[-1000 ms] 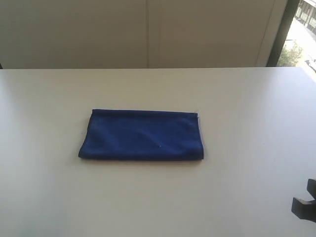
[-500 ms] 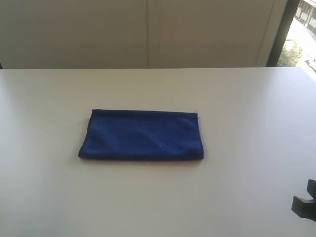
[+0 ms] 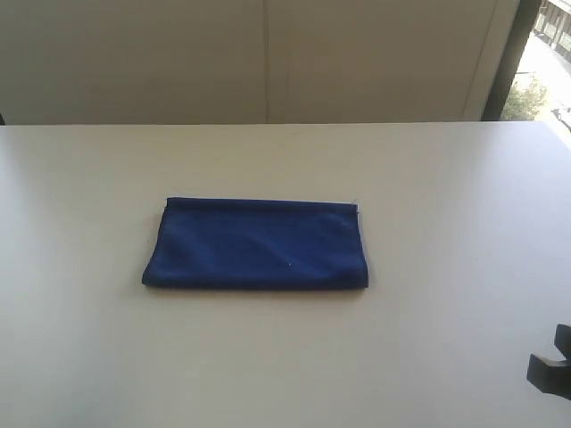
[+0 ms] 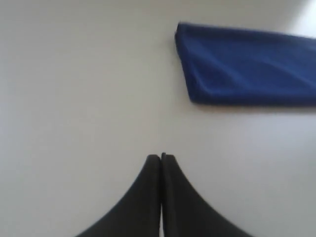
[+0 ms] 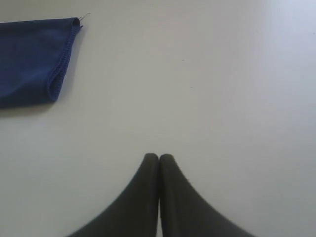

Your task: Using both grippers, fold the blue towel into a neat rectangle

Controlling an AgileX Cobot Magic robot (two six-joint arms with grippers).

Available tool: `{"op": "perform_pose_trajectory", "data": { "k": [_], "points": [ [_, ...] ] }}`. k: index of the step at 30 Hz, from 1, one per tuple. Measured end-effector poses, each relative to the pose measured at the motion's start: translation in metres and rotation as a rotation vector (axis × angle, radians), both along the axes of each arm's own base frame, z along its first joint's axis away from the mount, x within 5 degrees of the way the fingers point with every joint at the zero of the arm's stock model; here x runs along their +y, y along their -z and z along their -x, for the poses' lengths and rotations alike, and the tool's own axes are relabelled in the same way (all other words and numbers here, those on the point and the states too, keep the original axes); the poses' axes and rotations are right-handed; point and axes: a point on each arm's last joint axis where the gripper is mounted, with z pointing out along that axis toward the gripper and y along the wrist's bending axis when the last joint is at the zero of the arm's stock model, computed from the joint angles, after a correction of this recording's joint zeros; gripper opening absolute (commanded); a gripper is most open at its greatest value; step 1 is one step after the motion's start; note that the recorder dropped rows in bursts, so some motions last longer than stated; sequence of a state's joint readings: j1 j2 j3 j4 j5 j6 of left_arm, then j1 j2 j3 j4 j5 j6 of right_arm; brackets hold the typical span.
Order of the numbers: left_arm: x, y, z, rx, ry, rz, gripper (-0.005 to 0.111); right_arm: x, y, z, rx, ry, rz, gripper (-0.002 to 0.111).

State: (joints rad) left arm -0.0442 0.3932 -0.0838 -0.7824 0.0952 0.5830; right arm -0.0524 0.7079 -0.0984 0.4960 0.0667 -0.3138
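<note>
Towel folded, cropped in wrist views — left hand, right hand pinched together.

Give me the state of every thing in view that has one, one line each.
blue towel: folded into a flat rectangle, lying on the table, not gripped.
left tool: shut, empty, over bare table, apart from the towel.
right tool: shut, empty, over bare table, apart from the towel.
</note>
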Motion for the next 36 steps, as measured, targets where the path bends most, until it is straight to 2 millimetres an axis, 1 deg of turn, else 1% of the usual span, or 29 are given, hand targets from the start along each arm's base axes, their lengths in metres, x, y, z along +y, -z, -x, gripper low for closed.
{"op": "perform_pose_trajectory", "data": {
  "k": [3,5,7,9,12,17,21,24,26,36],
  "points": [
    [0.001,-0.009,0.015,-0.187,0.010,-0.053,0.000,0.000,0.000,0.000,0.000,0.000,0.000,0.000],
    [0.002,-0.013,0.022,-0.270,0.014,-0.076,0.000,0.000,0.000,0.000,0.000,0.000,0.000,0.000],
    [0.002,-0.016,0.027,-0.331,0.015,-0.086,0.000,0.000,0.000,0.000,0.000,0.000,0.000,0.000],
    [0.002,-0.017,0.029,-0.354,0.010,-0.080,0.000,0.000,0.000,0.000,0.000,0.000,0.000,0.000],
    [0.004,-0.015,0.029,-0.326,-0.025,-0.041,0.000,0.000,0.000,0.000,0.000,0.000,0.000,0.000],
    [0.016,0.008,0.027,-0.204,-0.180,0.015,0.000,0.000,0.000,0.000,0.000,0.000,0.000,0.000],
    [0.017,0.018,0.029,-0.123,-0.167,-0.058,0.000,0.000,0.000,0.000,0.000,0.000,0.000,0.000],
    [0.017,0.019,0.029,-0.121,-0.141,-0.135,0.000,0.000,0.000,0.000,0.000,0.000,0.000,0.000],
    [0.017,0.019,0.029,-0.123,-0.133,-0.153,0.000,0.000,0.000,0.000,0.000,0.000,0.000,0.000],
    [0.017,0.019,0.029,-0.125,-0.128,-0.167,0.000,0.000,0.000,0.000,0.000,0.000,0.000,0.000]
  ]
}}
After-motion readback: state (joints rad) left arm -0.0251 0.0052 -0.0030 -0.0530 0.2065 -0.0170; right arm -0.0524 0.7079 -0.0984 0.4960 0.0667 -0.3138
